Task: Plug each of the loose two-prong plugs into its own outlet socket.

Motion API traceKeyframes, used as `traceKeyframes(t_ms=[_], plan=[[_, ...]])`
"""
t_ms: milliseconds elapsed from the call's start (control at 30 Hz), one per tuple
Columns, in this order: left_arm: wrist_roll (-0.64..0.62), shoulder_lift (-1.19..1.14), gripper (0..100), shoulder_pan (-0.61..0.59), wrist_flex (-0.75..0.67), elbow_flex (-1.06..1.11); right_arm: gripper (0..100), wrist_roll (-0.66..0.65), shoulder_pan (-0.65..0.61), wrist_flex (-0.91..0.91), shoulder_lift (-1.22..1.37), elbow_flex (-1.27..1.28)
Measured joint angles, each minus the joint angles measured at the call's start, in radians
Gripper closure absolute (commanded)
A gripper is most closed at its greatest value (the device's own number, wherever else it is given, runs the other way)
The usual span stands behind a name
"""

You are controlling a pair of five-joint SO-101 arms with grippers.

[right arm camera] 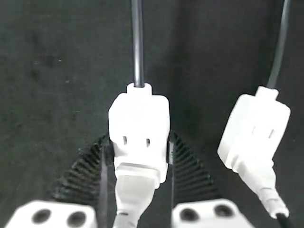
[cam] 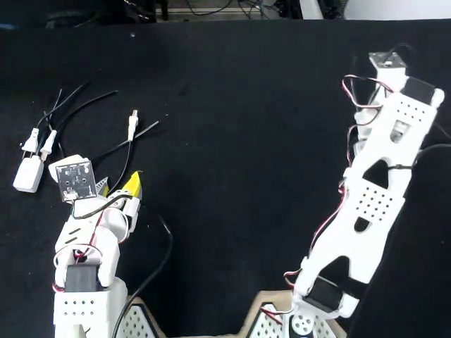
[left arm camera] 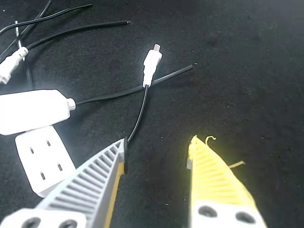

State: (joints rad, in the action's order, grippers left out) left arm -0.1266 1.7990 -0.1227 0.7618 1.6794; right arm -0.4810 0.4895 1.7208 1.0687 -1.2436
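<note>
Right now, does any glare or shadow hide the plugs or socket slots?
High view: the loose plug stands bright on the black cloth, no glare over it. Left wrist view: even light, the outlet block's slots read plainly. Right wrist view: the corded socket is brightly lit, yet its slots show.

A finger of the left gripper covers one corner of the outlet block; the adapter runs off the edge. We cannot see the prongs of the plug seated in the socket; its cord is cut off.
</note>
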Motion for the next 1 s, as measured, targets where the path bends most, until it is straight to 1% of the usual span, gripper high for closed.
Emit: traceKeyframes(t_ms=[100,433,467,633,700,800,1000], plan=[[0.0,0.0,78,0.0,0.0,0.0,98.7,0.04,0.028,0.0,0.021,-0.008],[0.0,0.0,78,0.0,0.0,0.0,97.4,0.038,0.044,-0.003,0.081,-0.008],[0.0,0.0,78,0.0,0.0,0.0,95.2,0.038,0.044,-0.003,0.081,-0.008],[0.0,0.0,78,0.0,0.0,0.0,77.0,0.038,0.044,-0.003,0.083,-0.017],[0.0,0.0,78,0.0,0.0,0.0,72.7,0.038,0.043,-0.003,0.083,-0.017],[0.0,0.0,78,0.0,0.0,0.0,71.9,0.038,0.043,-0.003,0.083,-0.038],[0.0,0.0,78,0.0,0.0,0.0,71.9,0.038,0.043,-0.003,0.083,-0.178]])
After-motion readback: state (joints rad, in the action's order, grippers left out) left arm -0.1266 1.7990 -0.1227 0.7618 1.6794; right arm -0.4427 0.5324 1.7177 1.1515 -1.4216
